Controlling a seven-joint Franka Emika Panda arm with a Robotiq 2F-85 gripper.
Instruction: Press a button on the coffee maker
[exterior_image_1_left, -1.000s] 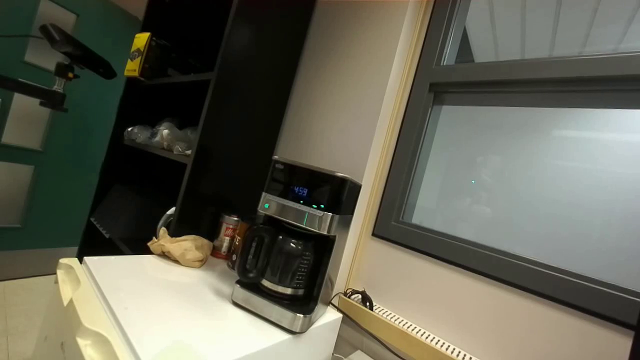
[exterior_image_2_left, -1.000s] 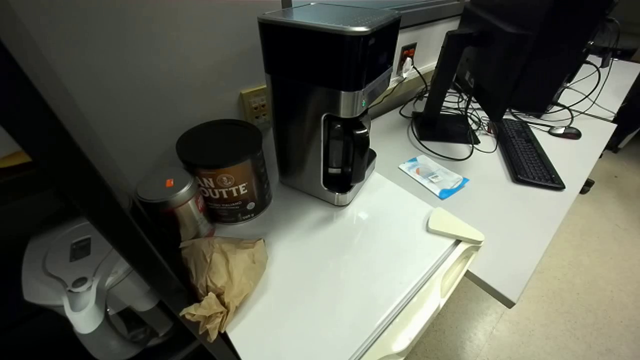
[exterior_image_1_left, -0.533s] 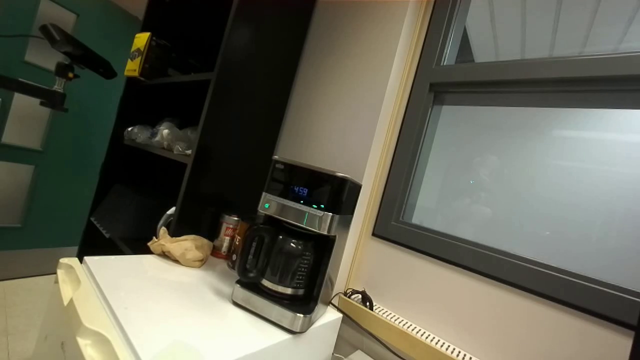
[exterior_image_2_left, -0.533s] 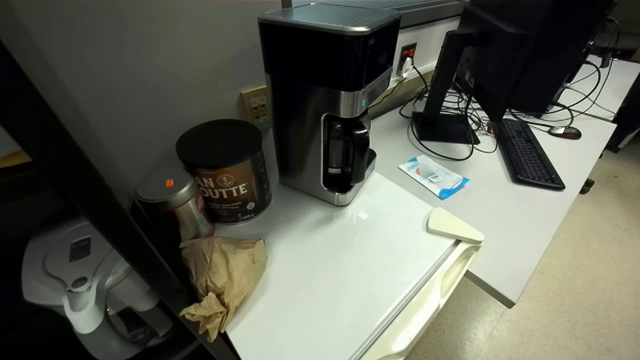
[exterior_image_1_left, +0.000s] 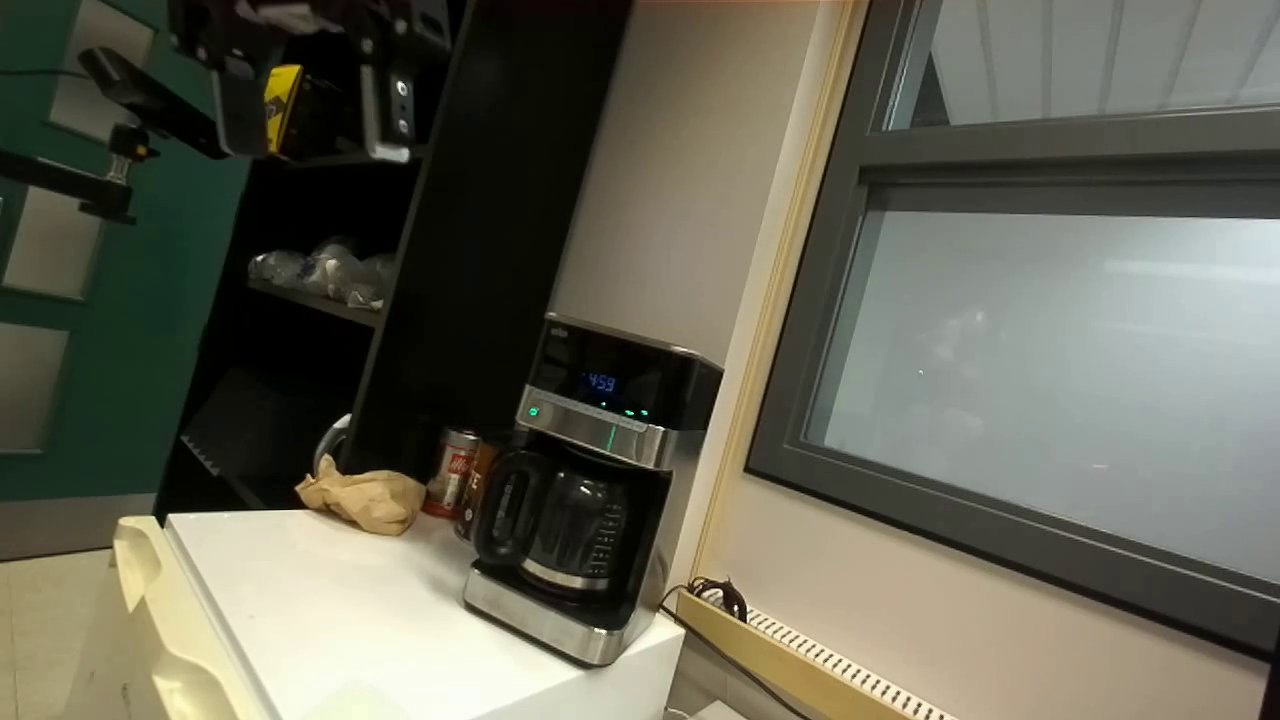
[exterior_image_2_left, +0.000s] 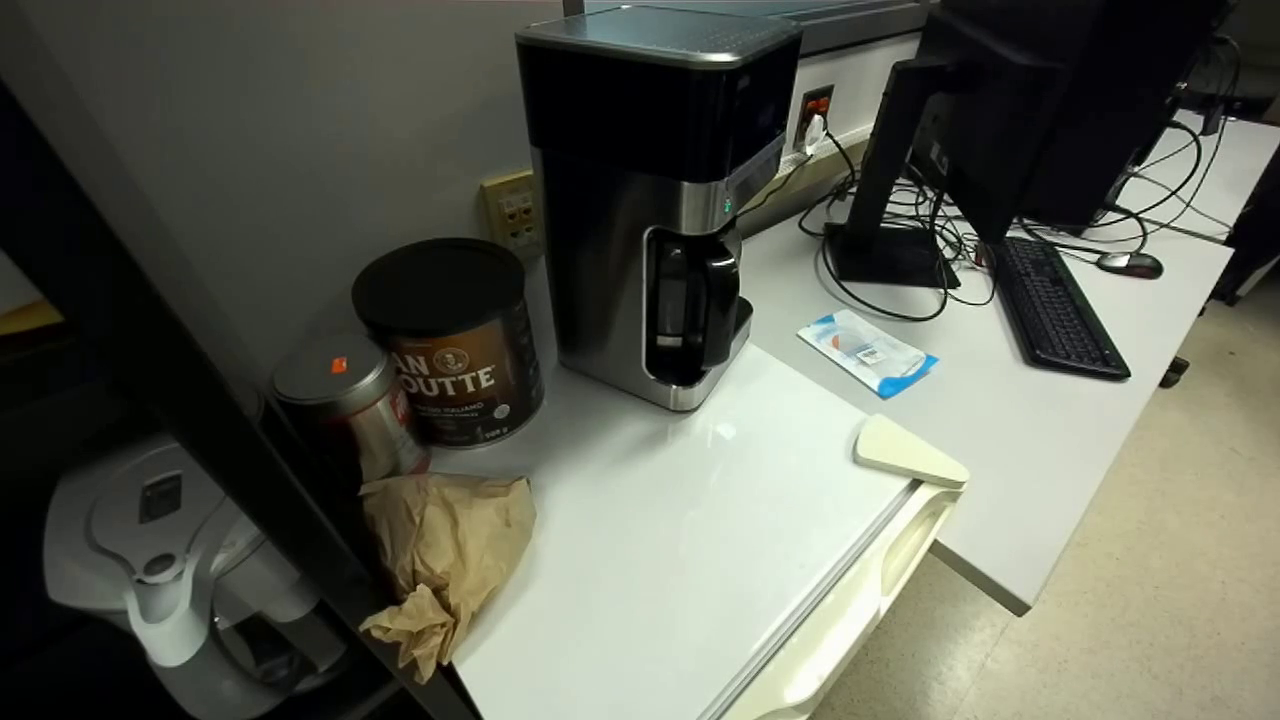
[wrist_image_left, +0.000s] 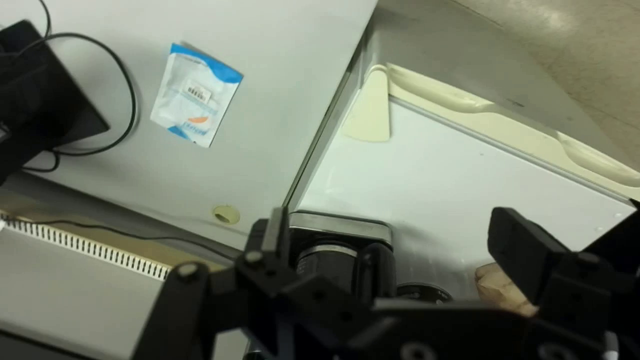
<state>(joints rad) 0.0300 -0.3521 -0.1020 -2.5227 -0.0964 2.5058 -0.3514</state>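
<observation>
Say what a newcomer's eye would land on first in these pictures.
Probably the coffee maker, standing on a white surface, its blue display reading 4:59. Then, likely, the gripper, hanging open at the top left of an exterior view. In the wrist view, the blue-and-white packet on the desk may stand out too.

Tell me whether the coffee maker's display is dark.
No: in an exterior view, the display on the coffee maker glows blue, reading 4:59.
</observation>
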